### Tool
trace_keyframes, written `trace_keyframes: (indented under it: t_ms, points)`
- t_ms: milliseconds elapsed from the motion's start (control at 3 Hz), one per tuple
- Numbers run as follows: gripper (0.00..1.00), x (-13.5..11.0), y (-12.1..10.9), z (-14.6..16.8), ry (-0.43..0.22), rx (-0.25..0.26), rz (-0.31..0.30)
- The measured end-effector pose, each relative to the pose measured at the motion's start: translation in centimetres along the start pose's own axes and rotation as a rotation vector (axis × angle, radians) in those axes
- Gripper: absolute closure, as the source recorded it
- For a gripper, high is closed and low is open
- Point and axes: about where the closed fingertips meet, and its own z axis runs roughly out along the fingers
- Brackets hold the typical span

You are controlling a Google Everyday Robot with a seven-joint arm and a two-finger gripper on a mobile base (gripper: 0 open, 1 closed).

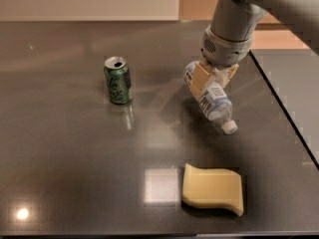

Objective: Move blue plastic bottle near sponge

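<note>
The blue plastic bottle (212,99) is clear bluish with a white cap and a pale label. It is held tilted, cap pointing down and to the right, above the dark table. My gripper (213,78) is shut on the bottle's upper body, with tan fingers (201,77) on either side. The sponge (213,188) is pale yellow with wavy edges. It lies flat on the table near the front edge, below the bottle's cap and apart from it.
A green soda can (118,80) stands upright to the left of the bottle. The dark table (75,148) has a seam or edge (284,113) running diagonally at the right. A bright light reflection (160,185) lies just left of the sponge.
</note>
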Motion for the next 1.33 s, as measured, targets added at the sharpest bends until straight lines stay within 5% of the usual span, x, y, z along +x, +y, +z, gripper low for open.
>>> trace_keyframes:
  t_ms: [1000, 1333]
  points:
    - [1.0, 4.7, 4.4, -0.7, 0.048, -0.067, -0.073]
    - [0.83, 5.8, 5.1, -0.4, 0.072, -0.071, -0.07]
